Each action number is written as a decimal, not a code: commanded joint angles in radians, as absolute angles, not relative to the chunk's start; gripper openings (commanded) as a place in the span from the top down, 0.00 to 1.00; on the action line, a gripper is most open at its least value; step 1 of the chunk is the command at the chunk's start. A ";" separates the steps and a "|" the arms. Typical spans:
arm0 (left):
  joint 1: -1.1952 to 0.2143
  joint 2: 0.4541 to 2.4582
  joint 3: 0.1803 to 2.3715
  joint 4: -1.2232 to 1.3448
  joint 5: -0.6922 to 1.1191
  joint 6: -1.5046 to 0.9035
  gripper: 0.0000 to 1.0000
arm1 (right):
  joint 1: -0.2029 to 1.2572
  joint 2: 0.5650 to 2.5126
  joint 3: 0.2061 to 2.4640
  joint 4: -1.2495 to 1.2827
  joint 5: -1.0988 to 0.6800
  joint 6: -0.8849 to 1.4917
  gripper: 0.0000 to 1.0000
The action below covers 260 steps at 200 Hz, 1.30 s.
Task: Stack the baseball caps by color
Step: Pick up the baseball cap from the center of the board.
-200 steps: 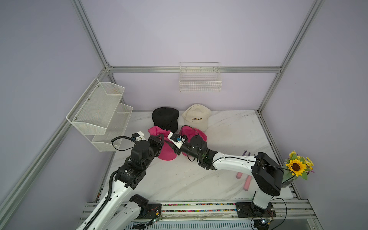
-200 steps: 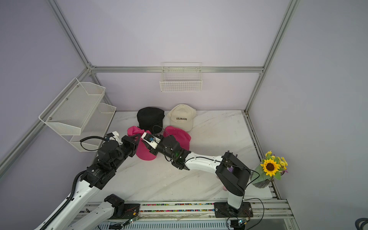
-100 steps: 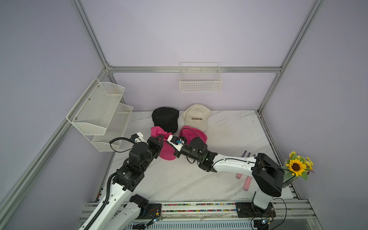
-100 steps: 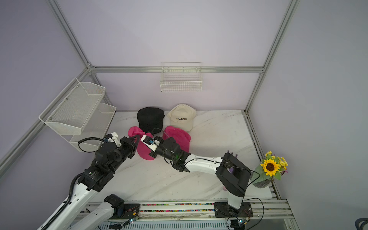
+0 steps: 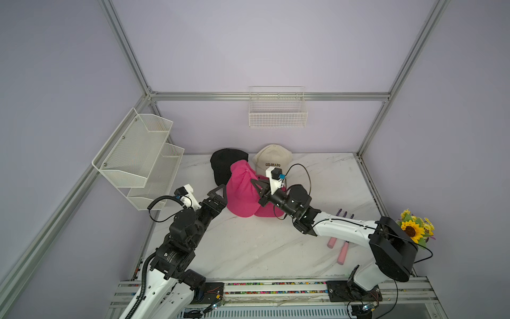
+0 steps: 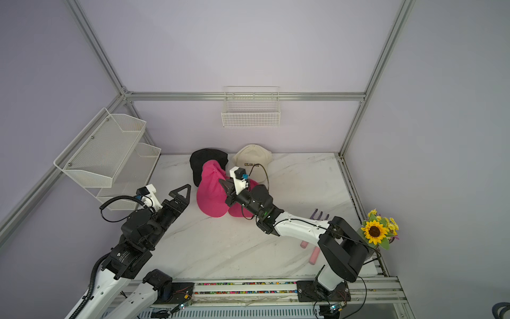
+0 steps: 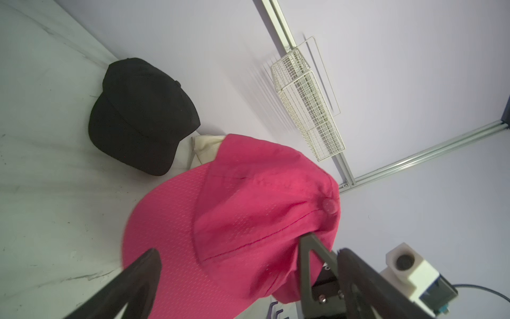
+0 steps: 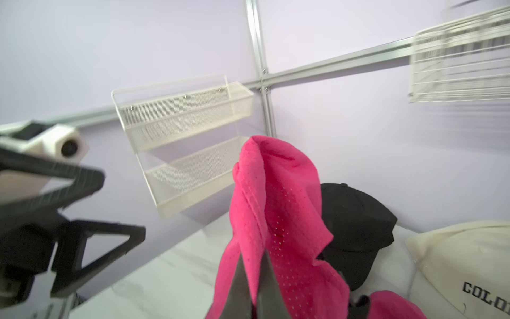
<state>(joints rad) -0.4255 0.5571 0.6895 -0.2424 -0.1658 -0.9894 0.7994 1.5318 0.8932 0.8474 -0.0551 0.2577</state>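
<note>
A hot pink baseball cap (image 5: 242, 190) hangs crumpled above the marble table, and my right gripper (image 8: 255, 284) is shut on a fold of its fabric. My left gripper (image 6: 179, 197) stands open just left of this cap, holding nothing; in the left wrist view the pink cap (image 7: 248, 198) fills the space ahead of its spread fingers. A second pink cap (image 5: 269, 212) lies on the table under the right wrist. A black cap (image 5: 222, 165) and a cream "COLORADO" cap (image 5: 273, 157) sit at the back wall.
A two-tier white mesh shelf (image 5: 140, 157) hangs on the left wall near the left arm. A wire basket (image 5: 277, 110) hangs on the back wall. Pink-handled tools (image 5: 342, 248) lie under the right arm, and a sunflower bunch (image 5: 414, 229) stands at the right edge.
The right gripper shut on the pink cap and raised it. The left gripper opened, let go of that cap and drew back a little to the left.
</note>
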 commanded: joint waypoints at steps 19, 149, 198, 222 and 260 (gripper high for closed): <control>-0.419 0.611 0.662 -0.136 0.024 -0.910 0.00 | 0.748 1.398 0.783 1.074 -0.051 0.560 1.00; -0.394 1.059 0.504 0.875 0.642 -1.415 0.00 | 0.738 1.398 0.652 1.601 -0.488 0.677 1.00; -0.393 1.095 0.464 1.146 0.688 -1.573 0.23 | 0.724 1.408 0.613 1.603 -0.456 0.636 1.00; -0.393 1.040 0.461 1.036 0.694 -1.549 0.20 | 0.709 1.425 0.619 1.603 -0.469 0.634 1.00; -0.392 0.945 0.460 0.862 0.687 -1.472 0.10 | 0.691 1.433 0.629 1.600 -0.386 0.634 1.00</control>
<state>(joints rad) -0.3946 0.9981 0.4484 0.9092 0.6636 -1.5177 0.7063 1.4269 0.6167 1.5585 -0.4492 0.6456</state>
